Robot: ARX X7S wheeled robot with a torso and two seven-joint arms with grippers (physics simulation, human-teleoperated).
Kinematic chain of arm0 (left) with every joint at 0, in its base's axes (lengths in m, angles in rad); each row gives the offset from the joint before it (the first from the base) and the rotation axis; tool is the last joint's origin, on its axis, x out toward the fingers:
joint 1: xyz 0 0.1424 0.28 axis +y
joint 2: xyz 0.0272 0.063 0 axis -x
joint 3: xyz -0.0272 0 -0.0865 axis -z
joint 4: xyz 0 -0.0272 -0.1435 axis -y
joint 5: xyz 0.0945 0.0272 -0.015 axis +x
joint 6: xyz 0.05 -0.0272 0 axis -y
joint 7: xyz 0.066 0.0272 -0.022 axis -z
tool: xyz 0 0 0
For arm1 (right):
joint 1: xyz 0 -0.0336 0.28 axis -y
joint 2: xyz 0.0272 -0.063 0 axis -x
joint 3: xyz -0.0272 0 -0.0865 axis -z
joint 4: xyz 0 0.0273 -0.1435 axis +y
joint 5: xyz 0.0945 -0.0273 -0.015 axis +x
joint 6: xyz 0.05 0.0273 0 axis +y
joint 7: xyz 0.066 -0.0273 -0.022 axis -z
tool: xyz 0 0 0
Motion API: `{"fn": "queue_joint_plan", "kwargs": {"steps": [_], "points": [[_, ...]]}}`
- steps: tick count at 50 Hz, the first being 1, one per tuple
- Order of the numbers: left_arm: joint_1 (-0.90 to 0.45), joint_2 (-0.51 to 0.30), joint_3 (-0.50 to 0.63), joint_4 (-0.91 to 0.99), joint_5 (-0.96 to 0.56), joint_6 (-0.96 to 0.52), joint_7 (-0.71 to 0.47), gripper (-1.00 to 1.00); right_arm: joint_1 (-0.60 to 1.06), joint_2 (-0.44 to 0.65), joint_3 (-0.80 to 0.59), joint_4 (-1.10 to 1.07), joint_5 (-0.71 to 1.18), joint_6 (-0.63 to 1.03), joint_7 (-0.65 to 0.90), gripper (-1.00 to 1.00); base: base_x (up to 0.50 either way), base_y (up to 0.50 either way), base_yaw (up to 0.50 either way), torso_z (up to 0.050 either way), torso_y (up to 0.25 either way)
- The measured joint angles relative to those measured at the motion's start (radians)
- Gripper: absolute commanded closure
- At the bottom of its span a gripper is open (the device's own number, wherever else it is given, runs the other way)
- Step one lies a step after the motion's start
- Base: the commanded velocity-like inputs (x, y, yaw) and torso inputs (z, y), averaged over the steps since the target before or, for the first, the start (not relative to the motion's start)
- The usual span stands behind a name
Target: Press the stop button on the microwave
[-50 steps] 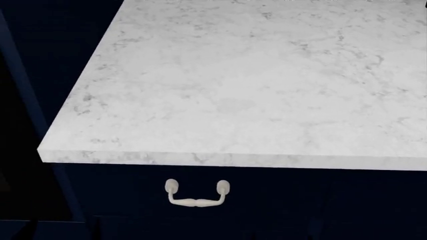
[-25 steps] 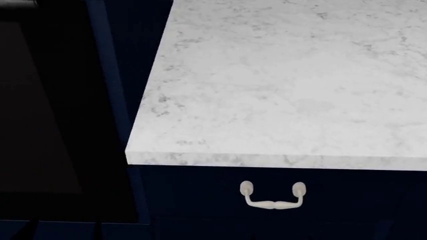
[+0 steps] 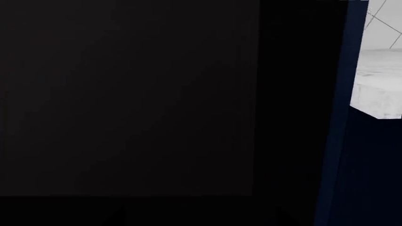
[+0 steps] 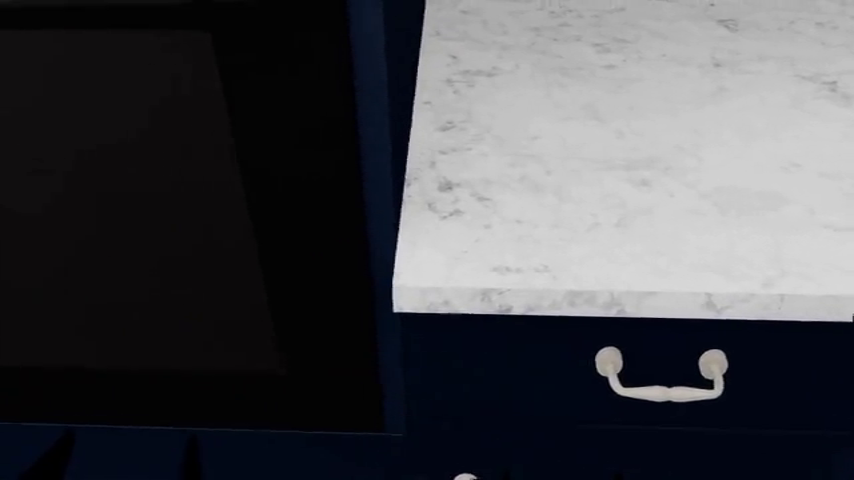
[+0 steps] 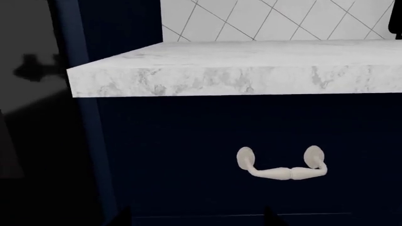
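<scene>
The microwave and its stop button are out of view in all frames. My right gripper (image 5: pixel 197 219) shows only as two dark fingertips (image 5: pixel 125 217) set wide apart, open and empty, facing the navy drawer front below the counter. My left gripper (image 3: pixel 202 216) is barely visible against a black panel (image 3: pixel 125 94); its faint tips stand apart with nothing between them. Both grippers show only faintly at the bottom edge of the head view.
A white marble counter (image 4: pixel 627 160) stands to the right with its front edge (image 5: pixel 238 80) above a navy drawer with a cream handle (image 4: pixel 661 378), also in the right wrist view (image 5: pixel 283 165). A tall black panel (image 4: pixel 174 200) with a navy frame post (image 4: pixel 380 200) stands to the left. White tiles (image 5: pixel 276 19) line the back wall.
The head view has swung left: the counter and drawer handle have slid right in the picture, and the black panel now fills the left half.
</scene>
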Motion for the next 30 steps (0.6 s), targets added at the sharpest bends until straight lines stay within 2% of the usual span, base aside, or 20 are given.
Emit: {"fn": "queue_joint_plan", "kwargs": {"steps": [6,13,15,27,30], "points": [[-0.003,-0.006,0.002,0.006,-0.005,-0.004,-0.006,-1.00,0.004,0.004,-0.005,-0.007,-0.003,0.006,0.011,-1.00,0.24,0.50,0.00,0.000,0.000],[-0.007,-0.011,0.004,0.009,-0.010,-0.003,-0.011,-1.00,0.008,0.011,-0.020,-0.009,-0.017,0.008,0.019,-1.00,0.00,0.50,0.00,0.000,0.000],[-0.007,-0.015,0.002,0.009,-0.012,-0.002,-0.013,-1.00,0.006,0.008,-0.021,-0.009,-0.007,0.001,0.015,-1.00,0.00,0.00,0.00,0.000,0.000],[-0.009,-0.018,0.010,0.009,-0.022,0.001,-0.021,-1.00,0.003,0.016,-0.023,-0.003,0.024,-0.020,0.004,-1.00,-0.40,0.41,0.00,0.000,0.000],[-0.007,-0.022,0.010,0.009,-0.023,0.001,-0.024,-1.00,0.001,0.014,-0.025,0.000,0.030,-0.026,0.005,-1.00,0.00,0.00,0.00,0.000,0.000]]}}
